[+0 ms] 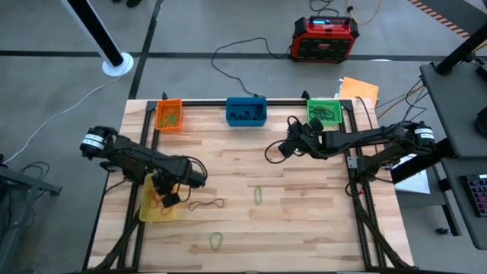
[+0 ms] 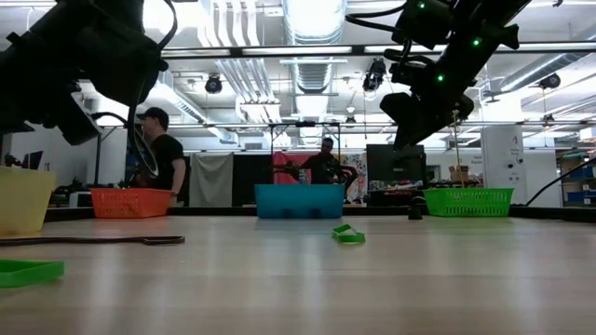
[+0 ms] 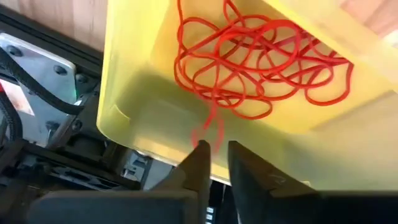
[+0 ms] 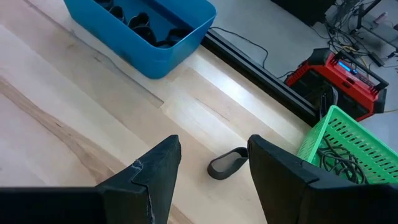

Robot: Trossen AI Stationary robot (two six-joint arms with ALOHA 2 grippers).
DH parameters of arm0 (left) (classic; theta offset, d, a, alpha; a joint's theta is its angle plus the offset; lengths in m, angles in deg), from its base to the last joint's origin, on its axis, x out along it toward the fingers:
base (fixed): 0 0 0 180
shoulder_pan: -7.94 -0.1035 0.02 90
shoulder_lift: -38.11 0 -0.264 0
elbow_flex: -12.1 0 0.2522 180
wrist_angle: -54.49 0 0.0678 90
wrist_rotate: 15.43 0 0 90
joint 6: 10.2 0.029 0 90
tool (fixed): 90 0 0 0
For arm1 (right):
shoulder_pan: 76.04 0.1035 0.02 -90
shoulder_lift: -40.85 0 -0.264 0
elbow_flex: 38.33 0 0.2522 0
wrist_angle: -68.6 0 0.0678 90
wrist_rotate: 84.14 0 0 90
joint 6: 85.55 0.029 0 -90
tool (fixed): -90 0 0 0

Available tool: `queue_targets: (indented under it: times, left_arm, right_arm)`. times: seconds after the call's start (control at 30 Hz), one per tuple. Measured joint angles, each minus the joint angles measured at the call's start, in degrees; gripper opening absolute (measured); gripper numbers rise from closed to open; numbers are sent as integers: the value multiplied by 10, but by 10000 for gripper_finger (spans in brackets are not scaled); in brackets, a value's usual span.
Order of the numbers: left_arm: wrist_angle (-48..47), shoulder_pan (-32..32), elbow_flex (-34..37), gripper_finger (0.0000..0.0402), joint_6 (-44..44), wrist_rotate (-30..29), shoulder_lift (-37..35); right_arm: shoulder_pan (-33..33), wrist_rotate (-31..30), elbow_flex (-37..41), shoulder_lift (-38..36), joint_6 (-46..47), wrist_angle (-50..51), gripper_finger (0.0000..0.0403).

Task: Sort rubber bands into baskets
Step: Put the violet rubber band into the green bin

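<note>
Red-brown rubber bands (image 3: 261, 59) lie in a tangled heap inside the translucent yellow basket (image 1: 156, 204) at the table's left edge, and one strand hangs from that heap down to the tips of the left gripper (image 3: 214, 152), whose fingers stand only a sliver apart; whether they pinch the strand or have just let it go cannot be told. That gripper hovers directly over the yellow basket, so a release would drop the band straight in. On the bare wood beyond, a red-brown band (image 1: 207, 204) lies just beside the basket, stretched long across the table towards the middle, well within the left arm's reach and far from the right. Two green bands rest further out, one near the centre (image 1: 259, 195) with its long axis running front to back, one near the front edge (image 1: 216, 241). A black band (image 4: 227, 163) lies on the wood right under the right gripper (image 4: 214, 165), between its widely spread fingers, which hold nothing; it sits between the blue basket (image 4: 146, 28) and the green basket (image 4: 348, 146). The blue basket already holds black bands, so it seems the likely target, lying a short way off. The orange basket (image 1: 169, 114) stands at the back left.
</note>
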Motion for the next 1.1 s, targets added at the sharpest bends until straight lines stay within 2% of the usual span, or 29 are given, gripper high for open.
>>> queue_targets:
  times: [0.17,0.27,0.43,0.57,0.67,0.8,0.9,1.1]
  left_arm:
    - [0,0,0,109,-2,-25,-4]
    - [0,0,-1,152,2,-63,-4]
    - [11,0,-23,199,2,-116,-6]
    - [83,1,-50,209,45,-159,-19]
    - [200,4,-60,210,116,-165,-37]
    - [329,4,-61,210,205,-166,-63]
    - [341,-1,-60,210,221,-181,-75]
    - [303,-3,-60,210,217,-196,-89]
  right_arm:
    - [0,0,0,0,0,0,183]
    - [2,2,0,0,0,0,183]
    - [17,2,1,0,-6,-1,183]
    - [35,2,1,0,-8,-4,183]
    - [51,11,1,0,-15,-15,183]
    - [70,55,-1,0,-41,-29,183]
    - [81,77,-1,0,-45,-44,183]
    - [90,79,-1,0,-45,-52,183]
